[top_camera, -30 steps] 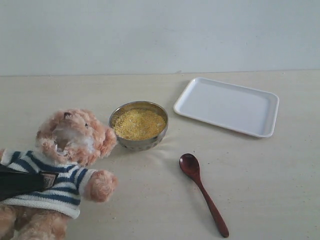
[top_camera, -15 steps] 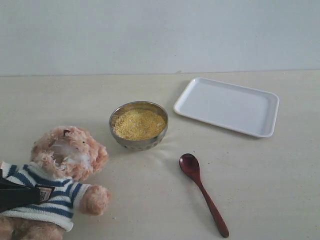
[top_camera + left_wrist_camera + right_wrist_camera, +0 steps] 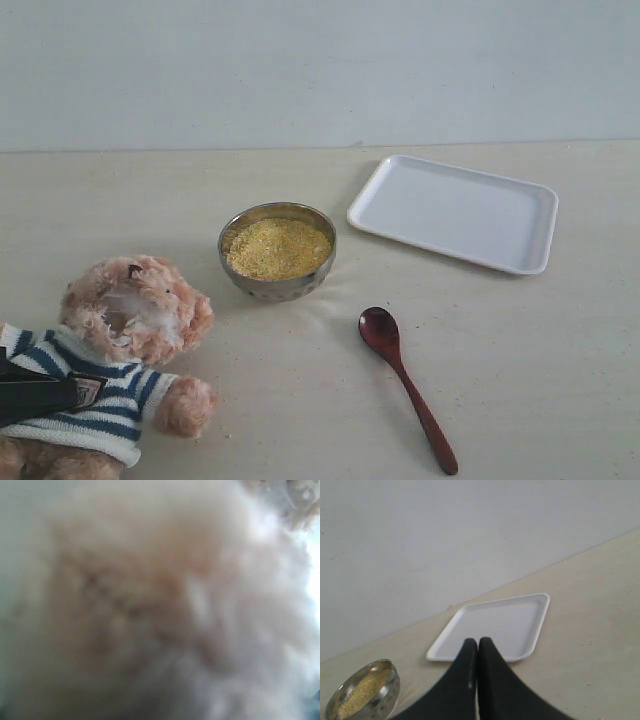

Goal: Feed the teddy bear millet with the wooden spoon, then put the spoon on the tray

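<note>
One beige table [image 3: 560, 390] — tray [image 3: 452, 210] — grey wall [image 3: 300, 70]

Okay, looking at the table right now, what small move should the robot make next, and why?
Probably open the right gripper and lower it toward the slim dark reddish-brown wooden spoon. The spoon lies flat on the table, untouched, the right jaws are closed on nothing, and the left gripper is busy gripping the fluffy light-brown teddy bear by its striped sweater.

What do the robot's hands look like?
The right gripper has two smooth black fingers that taper from wide bases to rounded tips. The left gripper shows only as a black wedge-shaped piece. No cables or markings show.
</note>
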`<control>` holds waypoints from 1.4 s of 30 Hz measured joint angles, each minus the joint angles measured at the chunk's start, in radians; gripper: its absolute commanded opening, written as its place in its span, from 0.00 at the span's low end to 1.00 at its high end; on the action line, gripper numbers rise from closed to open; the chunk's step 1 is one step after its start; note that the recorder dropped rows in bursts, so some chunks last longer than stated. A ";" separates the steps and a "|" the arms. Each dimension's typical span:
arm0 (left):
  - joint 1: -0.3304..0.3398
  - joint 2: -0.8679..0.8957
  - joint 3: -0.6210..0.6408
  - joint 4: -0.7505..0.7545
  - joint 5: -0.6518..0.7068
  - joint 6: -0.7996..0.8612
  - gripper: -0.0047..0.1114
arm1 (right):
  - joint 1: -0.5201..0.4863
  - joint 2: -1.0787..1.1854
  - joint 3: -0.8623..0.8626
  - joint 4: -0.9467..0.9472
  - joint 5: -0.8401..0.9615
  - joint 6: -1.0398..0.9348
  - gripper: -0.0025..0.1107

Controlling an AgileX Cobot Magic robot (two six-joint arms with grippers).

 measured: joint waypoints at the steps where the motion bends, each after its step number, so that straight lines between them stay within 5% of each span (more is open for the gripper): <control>1: 0.000 0.000 0.000 0.000 0.000 0.002 0.09 | 0.000 0.000 0.000 0.000 0.000 0.000 0.02; 25: 0.000 0.000 0.000 0.000 0.001 0.004 0.09 | 0.000 0.000 0.000 -0.002 -0.010 -0.013 0.02; 37: 0.000 0.000 0.000 0.000 0.001 0.004 0.09 | 0.000 0.000 0.000 0.047 -0.218 0.083 0.02; 42: 0.000 0.000 0.000 0.000 0.001 0.004 0.09 | 0.000 0.006 -0.095 0.055 -0.047 0.050 0.02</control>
